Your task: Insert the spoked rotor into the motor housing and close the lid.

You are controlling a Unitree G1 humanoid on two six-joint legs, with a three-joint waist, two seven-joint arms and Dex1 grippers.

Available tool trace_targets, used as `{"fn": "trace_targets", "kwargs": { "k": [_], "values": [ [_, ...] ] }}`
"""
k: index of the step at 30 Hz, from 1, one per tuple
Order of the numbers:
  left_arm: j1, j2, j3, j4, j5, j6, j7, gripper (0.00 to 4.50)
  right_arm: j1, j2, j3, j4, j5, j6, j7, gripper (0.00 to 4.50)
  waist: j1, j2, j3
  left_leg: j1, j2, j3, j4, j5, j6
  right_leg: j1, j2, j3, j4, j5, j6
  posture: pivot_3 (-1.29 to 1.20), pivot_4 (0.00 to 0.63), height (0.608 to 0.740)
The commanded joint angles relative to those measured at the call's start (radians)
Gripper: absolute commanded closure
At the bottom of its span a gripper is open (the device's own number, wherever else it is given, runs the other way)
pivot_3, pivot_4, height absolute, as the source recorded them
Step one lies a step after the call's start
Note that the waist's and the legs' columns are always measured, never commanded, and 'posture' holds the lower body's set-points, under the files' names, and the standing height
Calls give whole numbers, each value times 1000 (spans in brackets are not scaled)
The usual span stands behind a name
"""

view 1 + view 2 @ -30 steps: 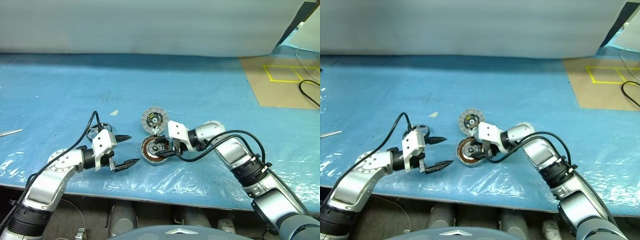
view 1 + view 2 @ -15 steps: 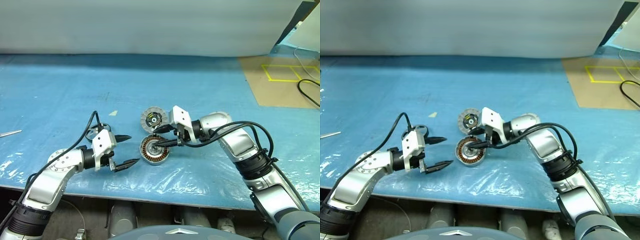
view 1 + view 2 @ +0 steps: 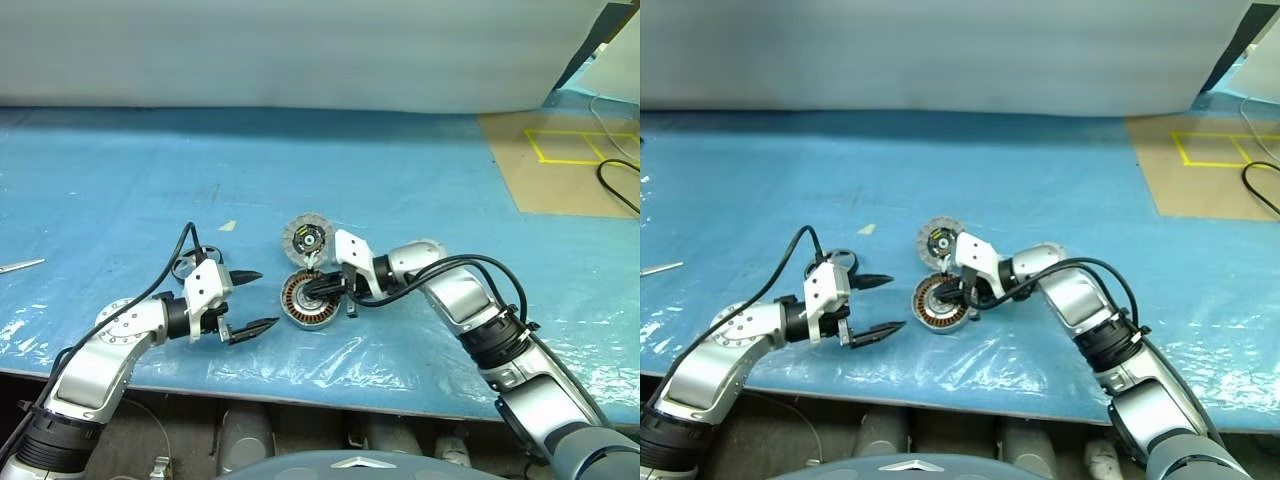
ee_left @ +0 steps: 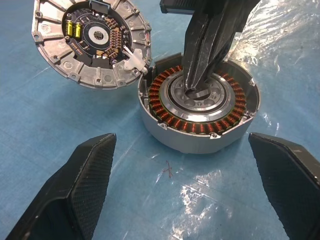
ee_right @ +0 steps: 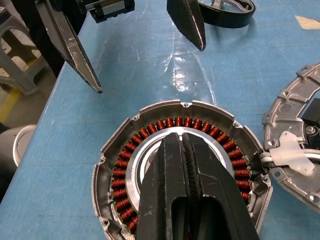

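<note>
The motor housing (image 4: 199,116) sits on the blue surface (image 3: 420,180) with its copper windings exposed; the lid (image 4: 91,41) lies flipped open just beside it, joined at the rim; the right gripper (image 4: 197,85) is clenched, fingers pressed together, its tips down on the housing's silvery hub; the left gripper (image 3: 250,300) hangs spread wide near the housing; the spoked rotor (image 3: 190,266) lies beside the left gripper.

Motor housing (image 4: 199,117) open, copper windings exposed; lid (image 4: 91,41) flipped open beside
</note>
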Motion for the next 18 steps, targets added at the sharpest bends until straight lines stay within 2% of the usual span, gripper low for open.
{"fn": "trace_targets", "kwargs": {
  "k": [1,7,13,18],
  "values": [
    [-2,2,5,-38,-6,0,5,0,-5,1,12,8,-18,-29,-5,4484,0,0,0,0,0,0,0,0,0,0,0,0,0,0,0,0,150,740],
    [-5,2,2,-38,-6,3,4,0,19,-26,81,58,-101,-107,-2,4484,0,0,0,0,0,0,0,0,0,0,0,0,0,0,0,0,150,740],
    [-7,0,1,-39,-5,7,7,0,22,-17,90,110,-131,-145,-28,4484,0,0,-1,3,0,0,0,0,0,3,0,0,1,0,0,0,150,740],
    [-3,0,1,-44,-5,9,11,0,1,17,-9,61,8,-23,-2,4484,-1,0,-1,3,0,0,1,0,0,3,0,0,1,0,0,0,150,740]
  ]
}}
